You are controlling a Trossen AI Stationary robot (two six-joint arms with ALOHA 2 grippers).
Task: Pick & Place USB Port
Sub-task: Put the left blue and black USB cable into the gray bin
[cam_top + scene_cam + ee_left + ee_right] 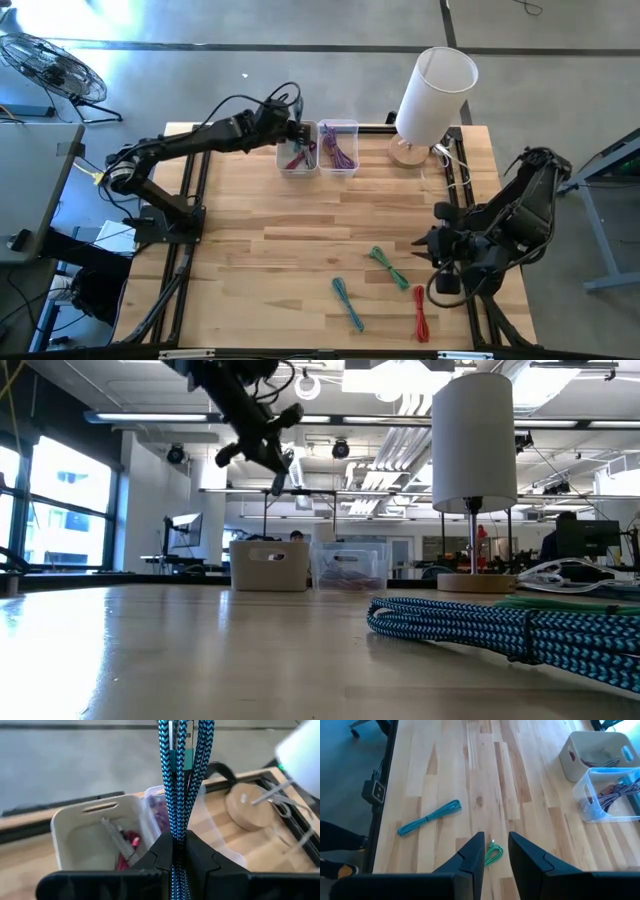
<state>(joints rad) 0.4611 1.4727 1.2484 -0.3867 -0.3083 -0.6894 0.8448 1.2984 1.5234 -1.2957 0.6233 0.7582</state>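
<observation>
blue braided cable (179, 775) hangs pinched in the left gripper (178, 851), whose jaws are clamped tight on it above the white bin (297, 150), so a loose strand may snag the rim or spill into the clear bin (338, 146) beside it, while the right gripper (494, 854) waits ajar and empty.

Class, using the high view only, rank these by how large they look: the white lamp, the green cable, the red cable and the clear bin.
1. White lamp
2. Clear bin
3. Green cable and red cable: similar lengths, too close to rank.
</observation>
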